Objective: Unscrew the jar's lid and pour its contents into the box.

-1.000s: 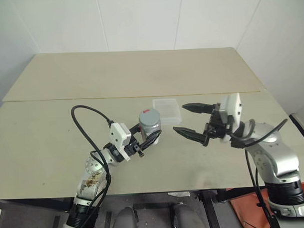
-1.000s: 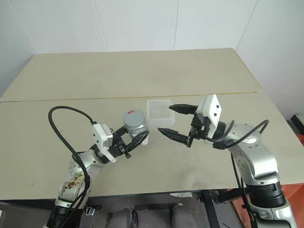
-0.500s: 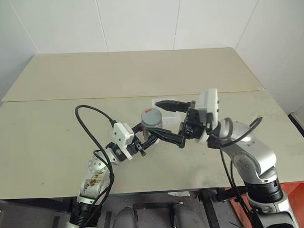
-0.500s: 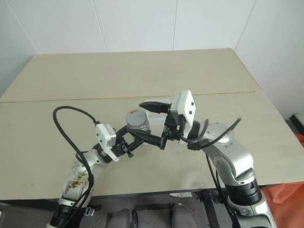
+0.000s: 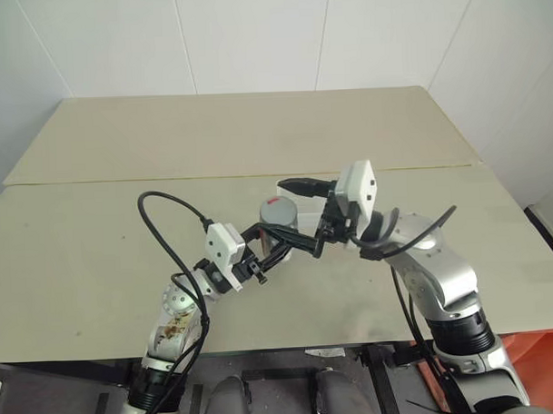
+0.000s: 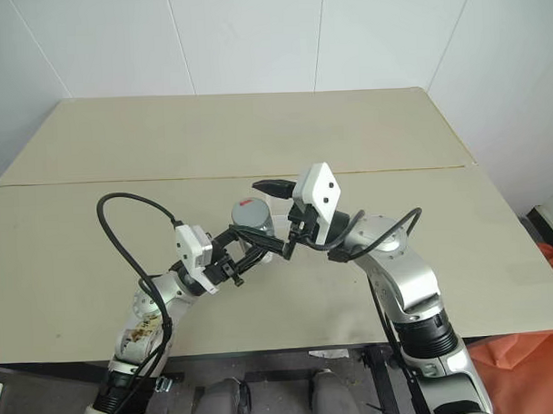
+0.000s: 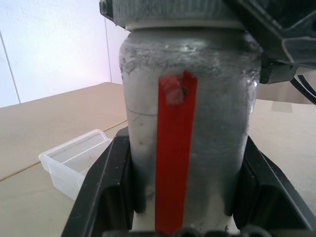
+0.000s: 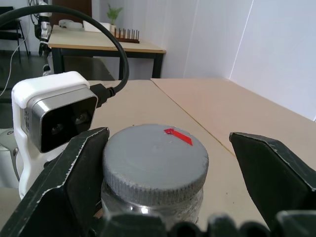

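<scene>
My left gripper [image 5: 275, 243] is shut on the jar [image 7: 187, 108], a clear cylinder with a red strip down its side, and holds it upright above the table. The grey lid [image 8: 155, 157] with a red mark sits on the jar. My right gripper [image 5: 281, 205] reaches in from the right, open, with one finger [image 8: 64, 190] close beside the lid and the other finger [image 8: 271, 168] standing clear of it on the opposite side. The translucent box [image 7: 74, 159] lies on the table just beyond the jar, mostly hidden behind the right gripper in the eye views.
The beige table [image 5: 105, 231] has a second board [image 5: 237, 127] butted against its far side, reaching to the white wall. A black cable [image 5: 163, 220] loops up from the left arm.
My right gripper has swung left, from beside the box to astride the lid, staying open. The left gripper and the jar have kept still.
</scene>
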`<act>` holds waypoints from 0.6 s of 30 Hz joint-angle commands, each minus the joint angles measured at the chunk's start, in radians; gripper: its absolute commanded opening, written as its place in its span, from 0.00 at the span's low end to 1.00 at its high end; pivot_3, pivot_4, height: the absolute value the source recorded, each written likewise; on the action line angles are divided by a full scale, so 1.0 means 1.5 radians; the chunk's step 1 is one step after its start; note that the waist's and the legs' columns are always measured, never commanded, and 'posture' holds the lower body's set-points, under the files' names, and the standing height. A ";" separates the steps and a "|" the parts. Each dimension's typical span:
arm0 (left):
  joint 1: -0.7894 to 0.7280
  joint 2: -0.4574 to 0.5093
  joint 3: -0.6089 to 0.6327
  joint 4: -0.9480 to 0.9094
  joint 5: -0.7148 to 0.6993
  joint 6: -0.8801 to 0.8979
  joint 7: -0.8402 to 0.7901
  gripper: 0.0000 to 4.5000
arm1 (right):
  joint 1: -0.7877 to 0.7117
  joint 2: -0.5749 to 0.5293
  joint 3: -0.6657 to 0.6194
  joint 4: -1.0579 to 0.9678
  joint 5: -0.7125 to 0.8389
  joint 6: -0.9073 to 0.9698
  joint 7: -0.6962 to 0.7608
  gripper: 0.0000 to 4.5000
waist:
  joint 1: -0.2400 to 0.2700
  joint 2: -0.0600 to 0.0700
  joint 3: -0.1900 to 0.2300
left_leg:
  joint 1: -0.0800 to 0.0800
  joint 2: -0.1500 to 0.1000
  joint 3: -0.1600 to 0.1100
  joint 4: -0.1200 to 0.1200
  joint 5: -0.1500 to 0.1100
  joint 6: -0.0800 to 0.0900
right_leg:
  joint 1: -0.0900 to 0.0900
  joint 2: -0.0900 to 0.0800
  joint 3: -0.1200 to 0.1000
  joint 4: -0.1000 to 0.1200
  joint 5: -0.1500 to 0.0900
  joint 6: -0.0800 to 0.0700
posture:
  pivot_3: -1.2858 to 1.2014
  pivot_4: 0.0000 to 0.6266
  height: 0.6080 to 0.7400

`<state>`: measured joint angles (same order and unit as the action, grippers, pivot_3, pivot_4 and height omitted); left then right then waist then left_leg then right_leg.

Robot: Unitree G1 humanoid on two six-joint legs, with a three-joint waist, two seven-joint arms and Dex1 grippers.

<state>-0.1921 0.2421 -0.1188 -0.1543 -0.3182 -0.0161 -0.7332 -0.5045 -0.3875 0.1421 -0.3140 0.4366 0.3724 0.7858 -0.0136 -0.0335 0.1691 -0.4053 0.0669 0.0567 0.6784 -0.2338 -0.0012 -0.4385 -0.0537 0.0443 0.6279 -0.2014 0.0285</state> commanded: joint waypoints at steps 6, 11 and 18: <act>-0.004 0.007 0.009 -0.004 -0.009 -0.021 -0.012 0.46 | 0.020 -0.035 -0.051 -0.029 0.016 -0.021 0.014 1.00 | 0.000 0.000 0.000 | 0.000 0.000 0.000 0.000 0.000 0.000 | 0.000 0.000 0.000 0.000 0.000 0.000 | 0.52 0.24 1.00; -0.007 0.009 0.013 0.002 -0.011 -0.024 -0.017 0.46 | 0.030 -0.050 -0.076 -0.030 0.029 -0.021 0.018 1.00 | -0.001 0.000 0.000 | 0.000 0.000 0.000 0.000 0.000 0.000 | 0.000 0.000 0.000 0.000 0.000 0.000 | 0.52 0.24 1.00; -0.005 0.011 0.019 0.004 -0.013 -0.026 -0.025 0.46 | 0.058 -0.086 -0.116 -0.026 0.049 -0.024 0.050 1.00 | 0.000 0.000 0.000 | 0.000 0.000 0.000 0.000 0.000 0.000 | 0.000 0.000 0.000 0.000 0.000 0.000 | 0.52 0.24 1.00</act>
<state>-0.1922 0.2604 -0.0985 -0.1331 -0.3200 -0.0227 -0.7626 -0.4192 -0.5056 0.0063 -0.3254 0.4858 0.3706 0.8448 -0.0140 -0.0336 0.1691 -0.4055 0.0668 0.0567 0.6783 -0.2338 -0.0012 -0.4386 -0.0538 0.0443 0.6275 -0.2018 0.0290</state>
